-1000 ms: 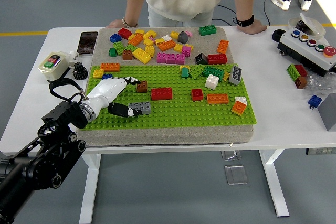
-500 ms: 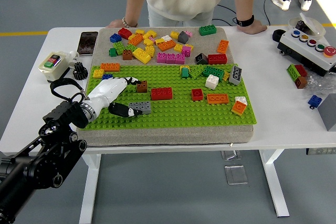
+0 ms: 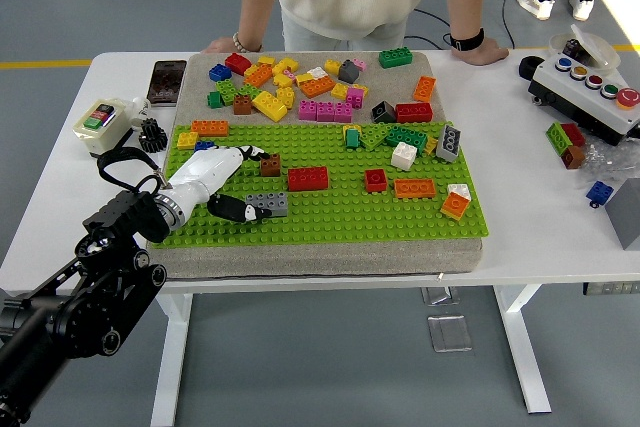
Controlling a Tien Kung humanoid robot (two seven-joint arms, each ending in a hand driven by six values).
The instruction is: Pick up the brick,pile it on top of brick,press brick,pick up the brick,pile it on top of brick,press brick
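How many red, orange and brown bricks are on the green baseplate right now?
Red bricks: 2
Orange bricks: 3
Brown brick: 1
Total: 6
Not counted: the red brick on the grey mat, just beyond the baseplate.

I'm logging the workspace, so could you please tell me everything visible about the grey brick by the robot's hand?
The grey brick is a long, low studded block of what looks like plastic, lying flat on the green baseplate near its front-left part. Its left end meets the black fingertips of the left hand, which reaches in from the left; whether they actually grip it is unclear. A brown brick sits apart behind it.
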